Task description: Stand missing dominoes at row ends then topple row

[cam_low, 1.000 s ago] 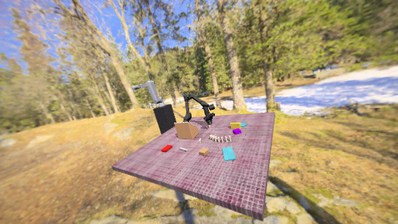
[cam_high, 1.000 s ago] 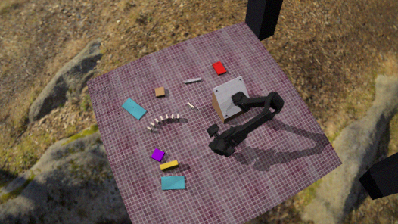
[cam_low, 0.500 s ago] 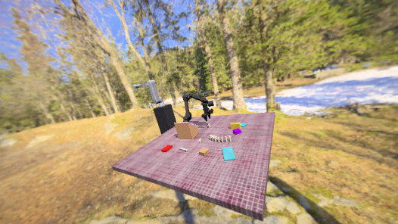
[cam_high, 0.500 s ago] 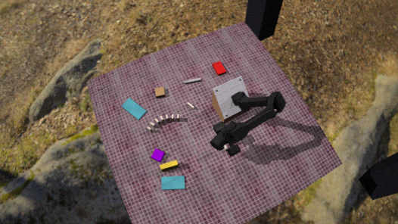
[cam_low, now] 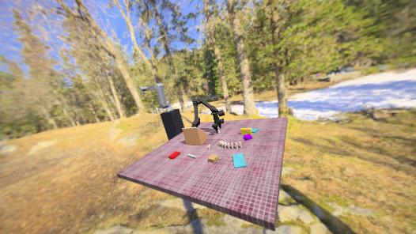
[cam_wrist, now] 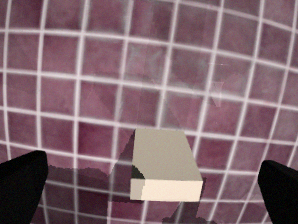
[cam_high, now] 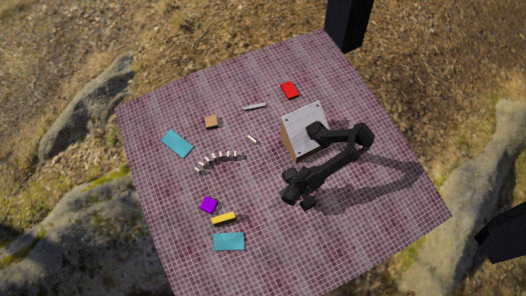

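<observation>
A curved row of several cream dominoes [cam_high: 213, 155] [cam_low: 240, 145] stands near the middle of the table. A loose cream domino [cam_high: 252, 139] [cam_low: 209, 146] is apart from the row's right end in the top view; whether it stands or lies is too small to tell. My gripper [cam_high: 298, 192] [cam_low: 217, 127] [cam_wrist: 157, 169] is open, pointing down over another cream domino [cam_wrist: 162, 155]. That domino appears upright, between and below the spread fingertips in the wrist view, with space on both sides. The arm hides it in the top view.
A wedge-shaped box [cam_high: 300, 122] [cam_low: 194, 136] stands beside the arm. A red block [cam_high: 289, 90], silver bar [cam_high: 254, 106], brown block [cam_high: 211, 121] and teal plate [cam_high: 177, 143] lie beyond the row. A purple block [cam_high: 208, 204], yellow block [cam_high: 223, 218] and second teal plate [cam_high: 228, 241] are on the other side.
</observation>
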You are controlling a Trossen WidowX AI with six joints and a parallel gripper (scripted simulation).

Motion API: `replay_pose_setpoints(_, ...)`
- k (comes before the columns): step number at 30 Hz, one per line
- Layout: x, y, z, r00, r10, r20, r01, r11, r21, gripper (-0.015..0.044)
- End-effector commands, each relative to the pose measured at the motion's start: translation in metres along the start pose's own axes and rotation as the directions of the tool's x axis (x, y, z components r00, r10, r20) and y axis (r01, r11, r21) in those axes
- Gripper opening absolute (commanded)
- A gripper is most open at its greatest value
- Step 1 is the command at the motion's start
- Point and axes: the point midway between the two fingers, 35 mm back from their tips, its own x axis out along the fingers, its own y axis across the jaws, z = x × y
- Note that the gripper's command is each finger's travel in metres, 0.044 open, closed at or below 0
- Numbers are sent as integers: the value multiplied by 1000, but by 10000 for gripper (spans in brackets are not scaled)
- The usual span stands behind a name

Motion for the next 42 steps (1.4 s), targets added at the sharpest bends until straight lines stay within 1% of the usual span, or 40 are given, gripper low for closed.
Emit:
replay_pose_setpoints(1, 8, -3, -2, 1000, -7, -7, 7, 1000, 7, 440)
replay_pose_setpoints(7, 15, -3, -3, 1000, -7, -7, 7, 1000, 8, 440)
replay_pose_setpoints(19, 15, -3, -3, 1000, -7, -7, 7, 1000, 8, 125)
replay_pose_setpoints(20, 15, -3, -3, 1000, -7, -7, 7, 1000, 8, 107)
replay_pose_setpoints(30, 13, -2, 0, 1000, -1, 1, 1, 1000, 7, 107)
replay_pose_setpoints(32, 1, 1, 19, 998, 35, 60, -35, 999, 0, 107)
replay_pose_setpoints(39, -44, -5, 21, 999, -4, 37, 4, 1000, -2, 107)
replay_pose_setpoints(42, -77, -6, 15, 1000, -16, 17, 16, 1000, 0, 107)
